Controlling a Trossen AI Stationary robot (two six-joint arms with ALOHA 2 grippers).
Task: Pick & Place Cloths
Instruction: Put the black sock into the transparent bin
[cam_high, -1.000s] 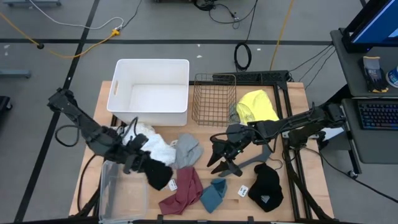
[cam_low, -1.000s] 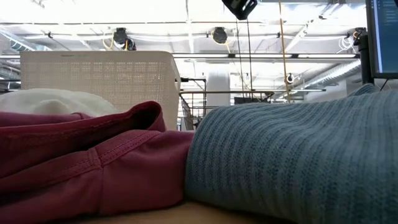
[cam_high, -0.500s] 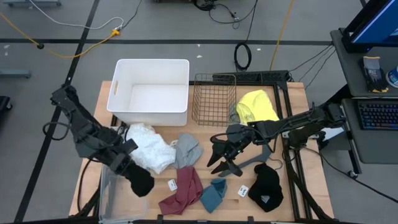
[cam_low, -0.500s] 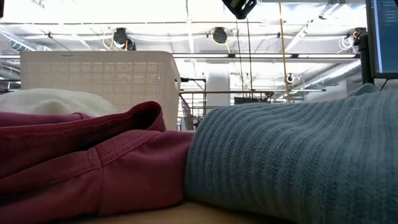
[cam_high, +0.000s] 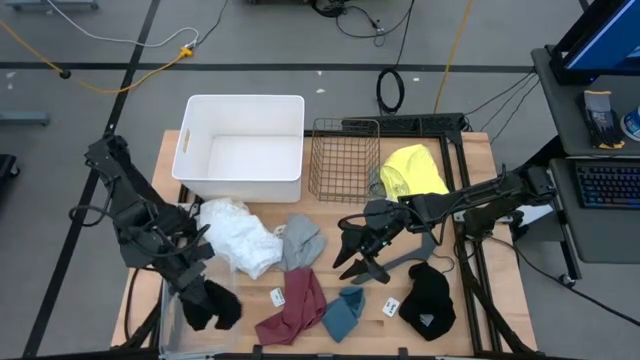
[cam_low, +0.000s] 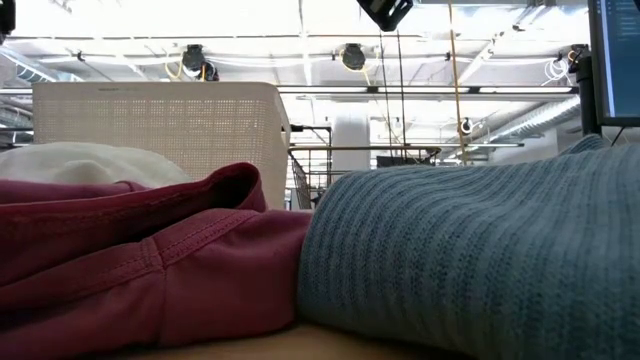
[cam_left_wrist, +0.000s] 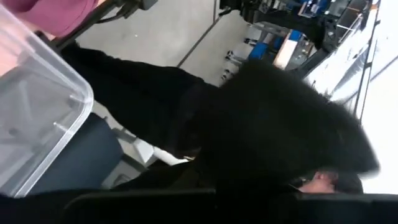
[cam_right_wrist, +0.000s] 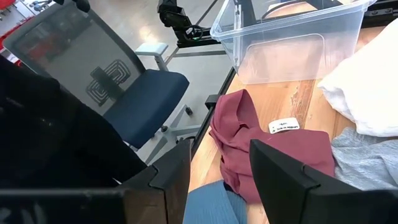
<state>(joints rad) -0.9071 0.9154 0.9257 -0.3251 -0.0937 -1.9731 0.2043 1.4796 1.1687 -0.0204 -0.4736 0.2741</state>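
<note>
Wooden table (cam_high: 470, 160) held most cloths loose. At eight o'clock, the left gripper (cam_high: 196, 291) pinched a black cloth (cam_high: 213, 305) over the clear bin (cam_high: 172, 300). White cloth (cam_high: 240, 235), maroon cloth (cam_high: 295, 305), teal cloth (cam_high: 343, 312) and yellow cloth (cam_high: 412, 168) waited. Right gripper (cam_high: 352, 257) hung open at the middle.

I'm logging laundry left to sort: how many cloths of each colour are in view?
White cloth: 1
Yellow cloth: 1
Grey cloths: 2
Maroon cloth: 1
Teal cloth: 1
Black cloths: 2, one held by the left end effector
Total: 8
</note>
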